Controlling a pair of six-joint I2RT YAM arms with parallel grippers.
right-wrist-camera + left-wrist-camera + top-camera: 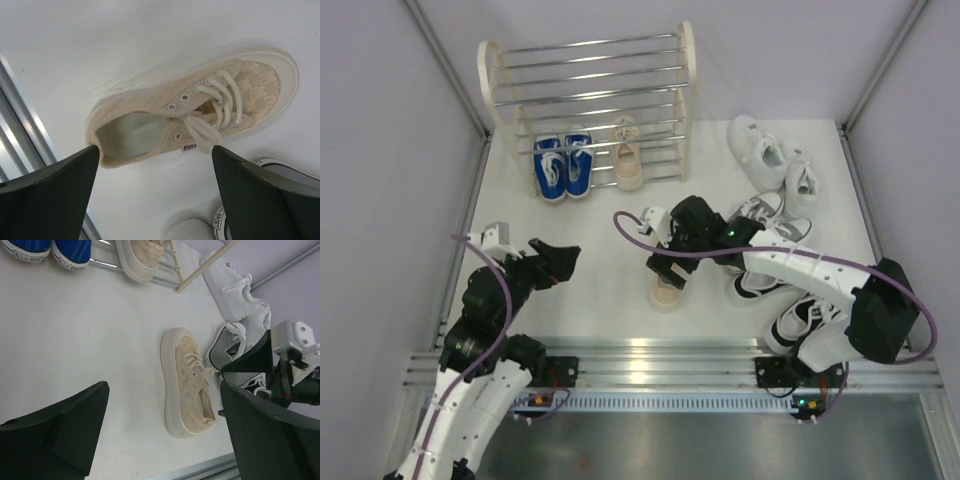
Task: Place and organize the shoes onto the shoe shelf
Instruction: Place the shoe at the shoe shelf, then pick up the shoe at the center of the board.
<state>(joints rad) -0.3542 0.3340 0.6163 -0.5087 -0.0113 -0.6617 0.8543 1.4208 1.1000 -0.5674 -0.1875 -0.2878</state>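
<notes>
a shoe shelf (585, 70) with cream rounded side panels and shiny chrome rods stands at the upper left of the overhead view. its lowest tier holds a blue pair (563, 165) with white laces. just beside that pair, to the right, sits one beige shoe (627, 160).

the second beige shoe (200, 112) lies upright on the white table (590, 300) at frame centre, with a thick pale sole and a lace-patterned toe. from above, its front half is hidden under the right gripper (155, 150), whose dark fingers are spread wide over it, grasping nothing.

the left gripper (555, 262), at lower left, is also spread and empty, well apart from the shoes.

at the right, a white pair (770, 155) lies in plain sight. grey shoes (770, 212) and black-and-white shoes (800, 320) are partly covered by the right arm.
</notes>
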